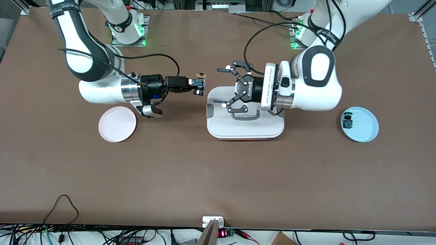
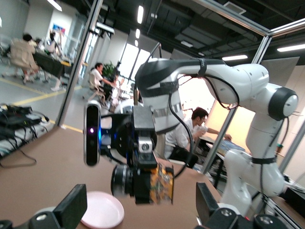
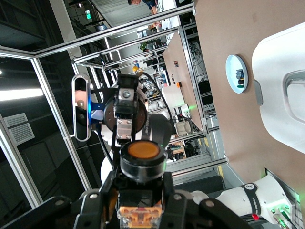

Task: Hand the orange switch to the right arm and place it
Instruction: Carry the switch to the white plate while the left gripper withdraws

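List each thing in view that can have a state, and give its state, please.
orange switch: held in the air by the right gripper
right gripper: shut on the switch
left gripper: open, empty, over the white lidded box
white lidded box: lid on
pink plate: empty
blue plate: holds a small part

"ROBOTIQ" runs in white on the black body of the left tool (image 1: 227, 87), at frame centre; other lettering is too small to read

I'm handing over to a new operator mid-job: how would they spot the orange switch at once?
Find the white lidded box at mid-table. Over the bare table beside it, toward the right arm's end, the right pincer is shut on the orange switch. Its round orange cap distinguishes it from the blue-topped part on the blue plate.
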`<act>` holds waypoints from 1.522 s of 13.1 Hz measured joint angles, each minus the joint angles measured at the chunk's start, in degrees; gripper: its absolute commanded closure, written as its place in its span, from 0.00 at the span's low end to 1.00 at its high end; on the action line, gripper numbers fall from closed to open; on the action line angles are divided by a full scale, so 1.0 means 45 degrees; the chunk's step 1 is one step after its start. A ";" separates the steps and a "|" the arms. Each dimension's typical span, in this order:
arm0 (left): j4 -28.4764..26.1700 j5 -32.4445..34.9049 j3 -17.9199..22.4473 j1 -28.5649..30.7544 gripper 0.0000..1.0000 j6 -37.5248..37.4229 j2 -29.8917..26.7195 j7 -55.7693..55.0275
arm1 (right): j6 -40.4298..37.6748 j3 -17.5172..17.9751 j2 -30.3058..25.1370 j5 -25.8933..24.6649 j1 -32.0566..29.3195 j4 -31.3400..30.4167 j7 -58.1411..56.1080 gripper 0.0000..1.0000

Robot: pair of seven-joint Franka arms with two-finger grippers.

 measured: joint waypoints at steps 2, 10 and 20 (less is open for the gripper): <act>0.0121 0.2037 0.0002 0.0492 0.00 -0.0815 -0.0345 -0.2514 | -0.0172 -0.0034 -0.0102 -0.0356 -0.0195 0.0014 0.0000 1.00; 0.2247 1.0599 0.0042 0.0759 0.00 -0.3991 -0.0578 -1.2501 | -0.2276 -0.0167 -0.0626 -0.5457 -0.2559 0.0171 -0.0291 1.00; 0.4396 1.9933 0.0022 0.0219 0.00 -0.9800 -0.0128 -2.0239 | -0.1440 -0.0163 -0.0811 -1.6699 -0.3646 0.0324 -0.5854 1.00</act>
